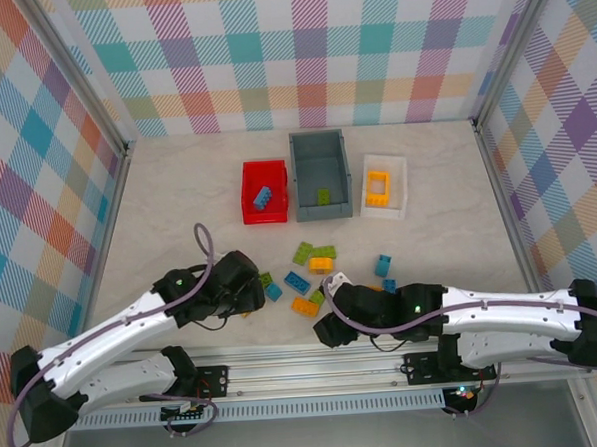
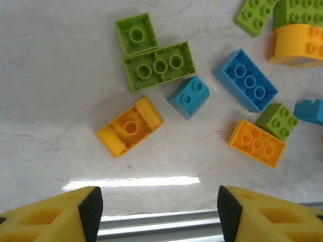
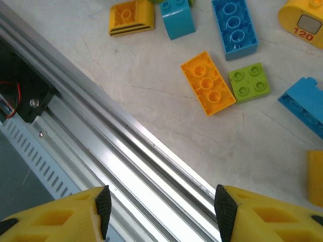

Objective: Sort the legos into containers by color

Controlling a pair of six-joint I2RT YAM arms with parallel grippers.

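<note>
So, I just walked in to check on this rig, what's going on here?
Two robot arms are sorting small studded plastic bricks by colour. The red rectangular plastic bin holds one blue brick, the deeper grey plastic bin one lime green brick, and the shallow white plastic tray an orange rectangular frame piece. The other bricks lie loose on the pale tabletop in front of the arms. The left end effector and right end effector hover open and empty near that pile.

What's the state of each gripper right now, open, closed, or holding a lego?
Left gripper: open, holding nothing.
Right gripper: open, holding nothing.
</note>
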